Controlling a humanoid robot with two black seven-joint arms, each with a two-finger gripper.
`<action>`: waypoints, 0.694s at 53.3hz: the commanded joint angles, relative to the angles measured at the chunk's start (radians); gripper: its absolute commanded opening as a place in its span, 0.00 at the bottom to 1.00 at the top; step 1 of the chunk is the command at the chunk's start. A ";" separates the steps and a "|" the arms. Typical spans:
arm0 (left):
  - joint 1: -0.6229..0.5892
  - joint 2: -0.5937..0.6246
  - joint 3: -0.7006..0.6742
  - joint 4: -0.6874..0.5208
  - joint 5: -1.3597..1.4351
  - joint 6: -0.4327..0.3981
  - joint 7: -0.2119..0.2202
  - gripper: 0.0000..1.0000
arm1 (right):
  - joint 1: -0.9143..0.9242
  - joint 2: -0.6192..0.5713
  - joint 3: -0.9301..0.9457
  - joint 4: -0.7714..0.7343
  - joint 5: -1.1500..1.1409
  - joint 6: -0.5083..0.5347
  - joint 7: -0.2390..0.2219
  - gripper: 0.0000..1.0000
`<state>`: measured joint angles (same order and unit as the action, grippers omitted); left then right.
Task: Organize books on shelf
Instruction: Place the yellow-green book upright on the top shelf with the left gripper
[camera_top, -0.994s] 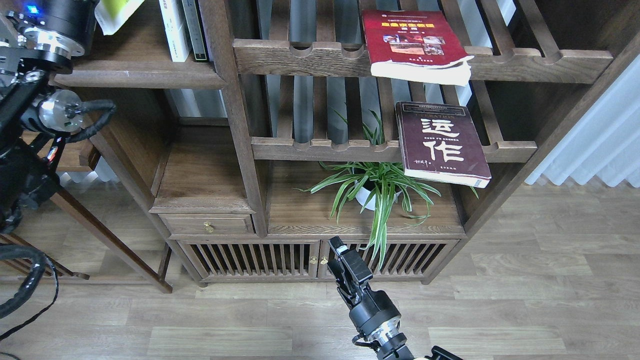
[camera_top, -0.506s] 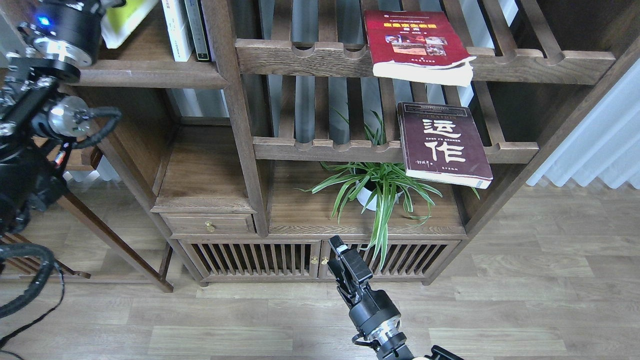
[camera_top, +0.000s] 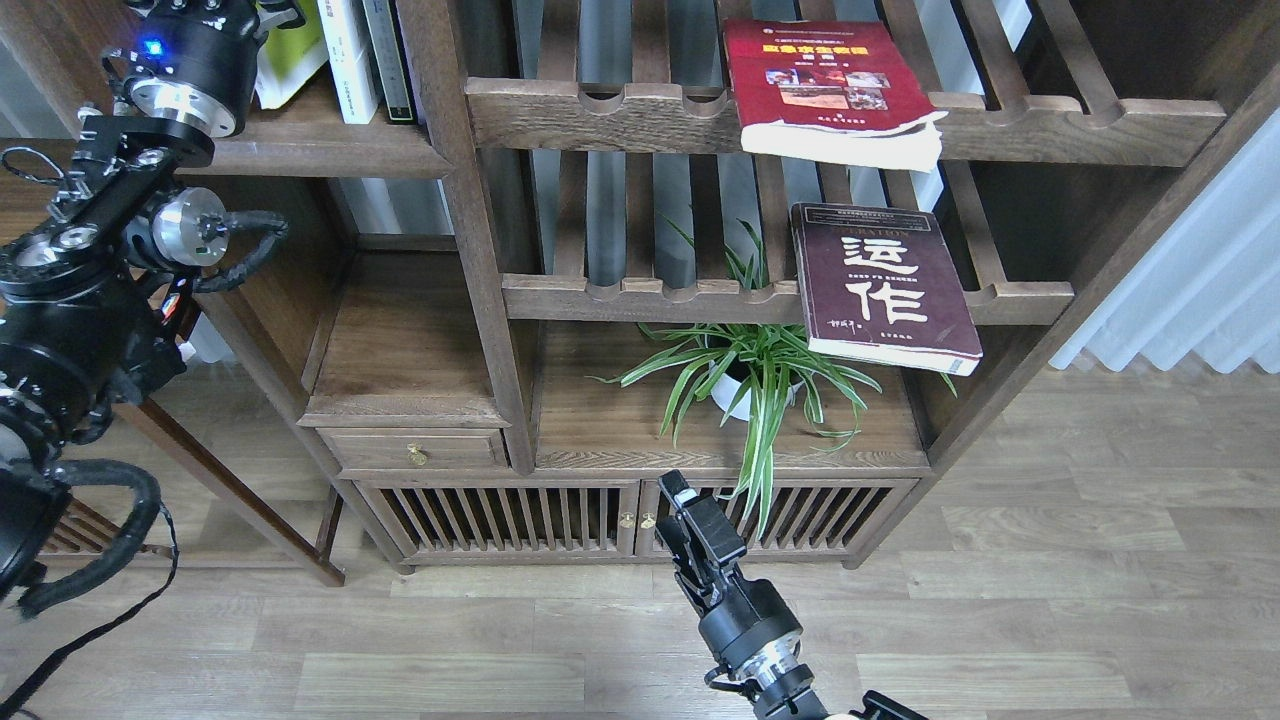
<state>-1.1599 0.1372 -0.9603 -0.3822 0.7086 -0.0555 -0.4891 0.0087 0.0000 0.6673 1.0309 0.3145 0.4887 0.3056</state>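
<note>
**Left arm up at the shelf, two books out on the racks**

While the left arm reaches to the top-left corner, its gripper (camera_top: 262, 12) sits at the frame edge by the yellow-green book (camera_top: 290, 55); fingers mostly cut off, so can't tell how far open they are or whether they hold the book. That book leans on the shelf (camera_top: 320, 150), the solid dark-brown board w/ rounded front lip, just left of a white book (camera_top: 347, 55) and a dark one (camera_top: 385, 55) standing upright against the post. Below, a small drawer (camera_top: 415, 450) w/ brass knob.

Centre: spider plant (camera_top: 750, 370) in a white pot on the lower board, under the slatted racks (camera_top: 640, 290). Right gripper (camera_top: 690, 520) hangs low in front of the cabinet doors (camera_top: 500, 520), fingers close together, nothing between them, well apart from any book.

Right of centre: red book (camera_top: 825, 85) lies flat on the upper rack, front edge overhanging the scalloped rail. Maroon book (camera_top: 880, 285) w/ big white characters lies flat on the lower rack, also overhanging, directly below the red one. Far right, white curtain (camera_top: 1190, 270) above the wood floor (camera_top: 1080, 560).
</note>
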 joint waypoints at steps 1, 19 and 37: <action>0.000 0.002 0.003 0.002 0.000 0.000 0.000 0.04 | -0.001 0.000 0.000 0.000 0.000 0.000 0.000 0.94; 0.000 0.007 0.029 -0.003 -0.001 0.000 0.000 0.17 | 0.000 0.000 0.000 0.000 0.000 0.000 0.000 0.94; -0.006 -0.001 0.031 -0.023 -0.011 -0.003 0.000 0.26 | 0.002 0.000 0.000 -0.002 0.000 0.000 0.000 0.94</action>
<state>-1.1602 0.1382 -0.9312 -0.3951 0.7052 -0.0580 -0.4885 0.0106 0.0000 0.6673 1.0294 0.3145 0.4887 0.3059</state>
